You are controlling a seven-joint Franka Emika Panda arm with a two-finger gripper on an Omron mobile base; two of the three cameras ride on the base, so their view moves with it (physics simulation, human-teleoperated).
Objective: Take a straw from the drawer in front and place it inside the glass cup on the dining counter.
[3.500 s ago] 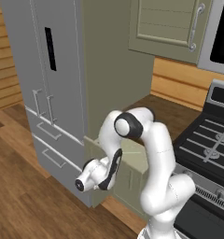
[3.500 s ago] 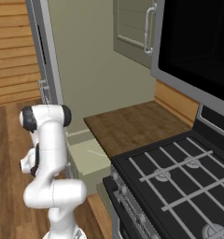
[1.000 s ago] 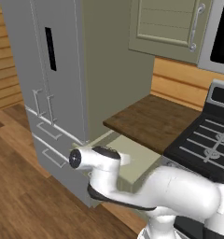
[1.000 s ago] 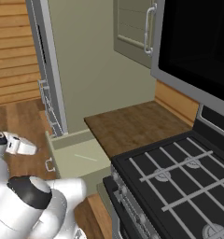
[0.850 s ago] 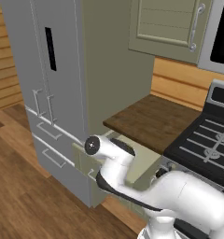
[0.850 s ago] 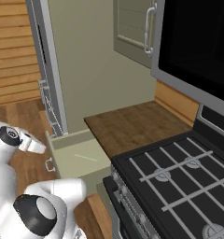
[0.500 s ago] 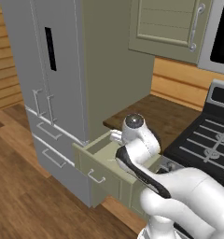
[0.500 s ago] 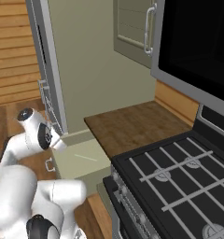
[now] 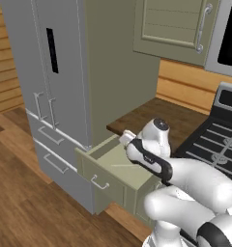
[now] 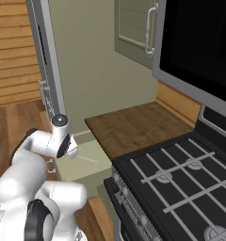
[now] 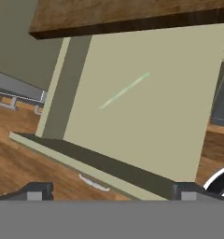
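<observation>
Straw (image 11: 123,90) lies flat in open drawer (image 11: 146,140)

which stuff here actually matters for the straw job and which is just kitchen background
For the job:
- straw, lying on the floor of the open drawer
- drawer, pulled out
- gripper, above the drawer, holding nothing

Background:
- fridge
- stove
- wood countertop
- wall cabinet
</observation>
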